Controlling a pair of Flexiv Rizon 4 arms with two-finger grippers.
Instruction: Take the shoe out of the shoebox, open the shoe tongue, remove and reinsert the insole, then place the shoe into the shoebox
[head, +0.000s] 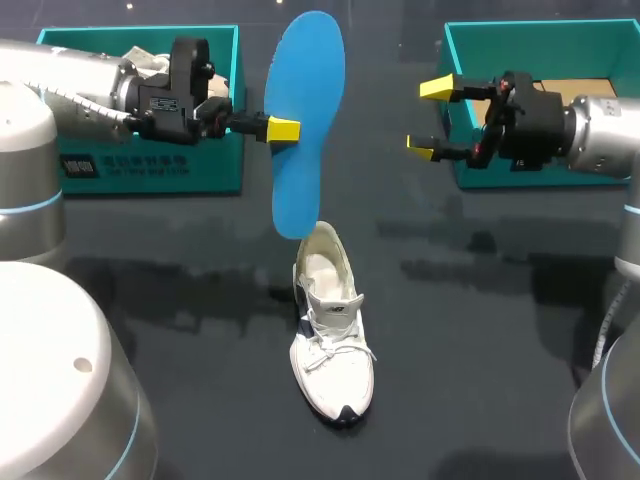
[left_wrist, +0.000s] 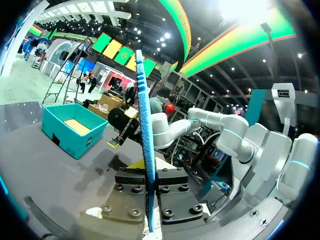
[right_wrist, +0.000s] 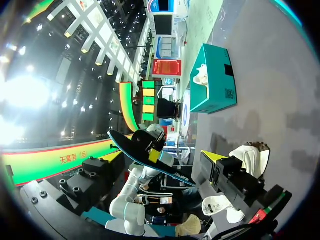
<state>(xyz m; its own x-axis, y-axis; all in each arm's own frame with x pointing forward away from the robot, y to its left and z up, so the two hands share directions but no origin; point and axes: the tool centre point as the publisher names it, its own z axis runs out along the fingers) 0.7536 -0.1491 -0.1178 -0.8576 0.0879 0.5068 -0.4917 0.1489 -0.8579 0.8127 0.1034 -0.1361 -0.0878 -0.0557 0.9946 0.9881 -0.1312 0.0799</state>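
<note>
The left end effector (head: 283, 130) is clamped on the blue insole (head: 305, 120), pinching it about halfway along one edge and holding it upright, high over the middle of the counter (head: 480, 350). From the left wrist the insole shows edge-on, a thin blue blade squeezed between the two fingers. Its lower tip hangs right over the heel opening of the white shoe (head: 333, 335); whether it touches the shoe, I cannot tell.

The shoe stands on the counter on its sole, out in the open, outside both boxes, with its toe toward the robot, its laces loose and its tongue up.

Across from the insole, the right end effector (head: 430, 118) hovers with its yellow tips spread well apart and nothing between them, in front of the right teal box (head: 470, 178).

That right box sits at the far side of the counter. Inside it lies a flat tan sheet (head: 575, 88), also seen from the left wrist view, and nothing else shows in it.

The left teal box (head: 140, 165) sits at the far left, partly behind the left arm, and another white shoe pokes up over its rim.
</note>
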